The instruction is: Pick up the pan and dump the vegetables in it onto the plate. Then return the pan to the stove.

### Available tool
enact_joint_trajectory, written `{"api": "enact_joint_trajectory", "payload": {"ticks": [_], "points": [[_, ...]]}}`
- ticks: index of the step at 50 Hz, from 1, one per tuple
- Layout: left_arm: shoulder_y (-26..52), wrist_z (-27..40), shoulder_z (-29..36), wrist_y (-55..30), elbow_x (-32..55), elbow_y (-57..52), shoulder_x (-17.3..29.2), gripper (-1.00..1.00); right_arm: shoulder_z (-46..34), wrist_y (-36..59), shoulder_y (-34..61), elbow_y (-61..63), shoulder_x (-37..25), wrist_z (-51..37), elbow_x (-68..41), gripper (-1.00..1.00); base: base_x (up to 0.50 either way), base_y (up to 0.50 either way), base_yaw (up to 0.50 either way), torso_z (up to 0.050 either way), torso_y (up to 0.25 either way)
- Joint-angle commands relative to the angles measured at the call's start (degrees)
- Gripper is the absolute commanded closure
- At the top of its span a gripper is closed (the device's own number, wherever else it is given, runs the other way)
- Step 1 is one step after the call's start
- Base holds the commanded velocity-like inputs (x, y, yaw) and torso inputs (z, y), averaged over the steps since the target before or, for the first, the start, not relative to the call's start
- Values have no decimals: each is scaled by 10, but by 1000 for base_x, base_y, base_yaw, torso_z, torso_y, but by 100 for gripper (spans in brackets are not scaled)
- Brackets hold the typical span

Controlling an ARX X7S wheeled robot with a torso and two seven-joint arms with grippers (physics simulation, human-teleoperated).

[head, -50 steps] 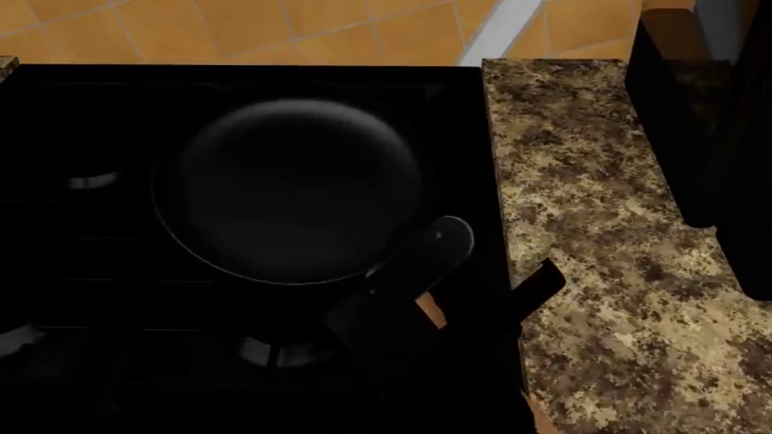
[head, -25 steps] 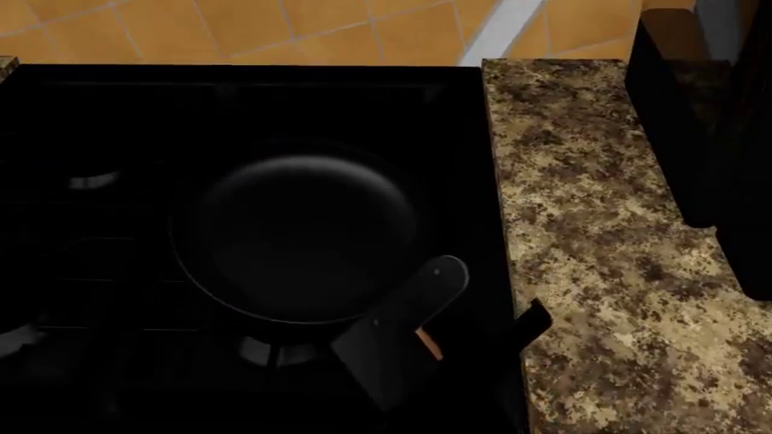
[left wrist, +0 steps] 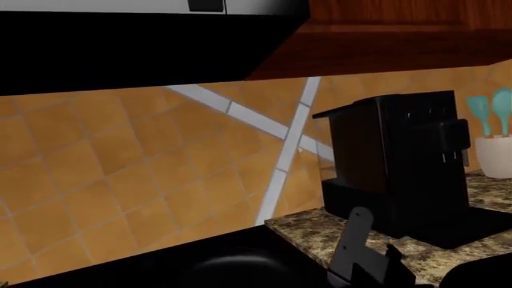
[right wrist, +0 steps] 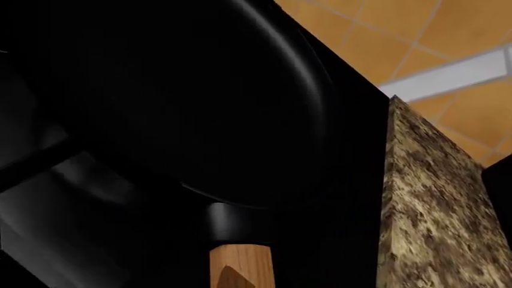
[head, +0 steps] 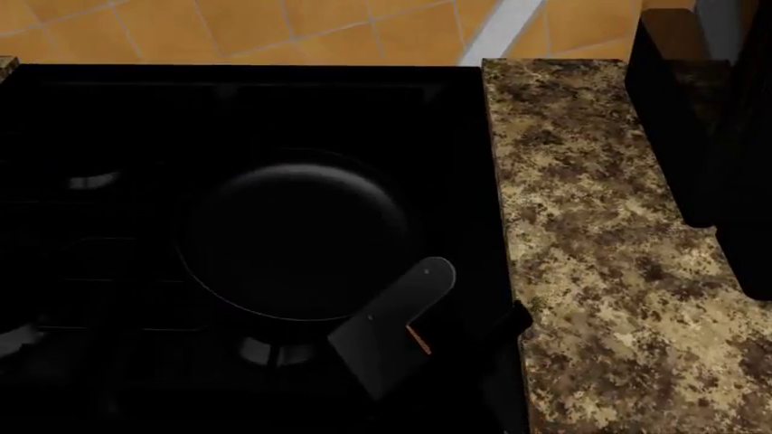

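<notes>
pan (head: 296,240) is sitting on the stove (head: 108,127), right of its middle, with nothing lying inside it. its handle (right wrist: 240,264) is pointing toward the near right, and only a sliver of tan wood is showing in the head view. right gripper (head: 399,325) is covering that handle from above; whether its jaws are clamping the wood or standing apart cannot be told. left gripper (left wrist: 364,264) is out of the head view; its jaw state cannot be told either. a black coffee machine (left wrist: 400,168) is standing on the counter, with a white cup (left wrist: 494,153) of teal utensils beside it.
</notes>
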State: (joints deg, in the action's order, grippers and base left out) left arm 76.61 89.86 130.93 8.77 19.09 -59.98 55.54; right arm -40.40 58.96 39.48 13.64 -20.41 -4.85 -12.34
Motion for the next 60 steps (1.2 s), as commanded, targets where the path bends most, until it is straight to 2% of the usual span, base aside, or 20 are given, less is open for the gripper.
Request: {"api": "enact_joint_trajectory", "payload": {"ticks": [1, 7, 11, 12, 21, 33, 46, 49, 53, 56, 59, 60], "points": [[-4, 0, -1, 0, -3, 0, 3, -100, 1, -58, 13, -61, 14, -5, 52, 100, 0, 0, 0, 0, 0], [0, 0, 2, 4, -6, 0, 9, -100, 0, -46, 5, -57, 15, -2, 45, 100, 2, 0, 1, 0, 0], [3, 0, 7, 9, -12, 0, 18, -100, 0, -5, 3, -21, 12, 12, 27, 100, 0, 0, 1, 0, 0], [3, 1, 7, 9, -14, 0, 22, -100, 6, 4, 7, -22, 11, 22, 18, -100, 0, 0, 0, 0, 0], [-4, 1, 2, 7, -16, 0, 27, -100, 33, 56, 18, 41, 10, 10, 7, -100, 2, 1, 2, 0, 0], [-5, 1, 2, 7, -16, 0, 29, -100, 126, 206, 19, 299, -4, -20, -23, -100, 0, 0, 0, 0, 0], [-6, 1, 12, 14, -32, 0, 39, -100, 190, 307, -38, 457, -19, -38, -42, -100, 0, 0, 0, 0, 0], [-6, 1, 12, 15, -32, 0, 38, -100, 231, 280, -60, 463, -44, -92, -119, -100, 0, 0, 0, 0, 0], [-13, 1, 1, 8, -26, 0, 38, -100, 294, 219, -78, 463, -122, -283, -380, -100, 0, 0, 0, 0, 0], [-18, 1, -3, 5, -24, 0, 34, -100, 278, 130, -94, 463, -200, -397, -494, -100, 0, 0, 0, 0, 0], [-24, 0, -12, 3, -17, 0, 30, -100, 221, -37, -135, 463, -293, -436, -494, -100, 0, 0, 0, 0, 0], [-26, 0, -14, 2, -14, 0, 29, -100, 217, -59, -156, 462, -307, -439, -480, -100, 0, 0, 0, 0, 0]]}}
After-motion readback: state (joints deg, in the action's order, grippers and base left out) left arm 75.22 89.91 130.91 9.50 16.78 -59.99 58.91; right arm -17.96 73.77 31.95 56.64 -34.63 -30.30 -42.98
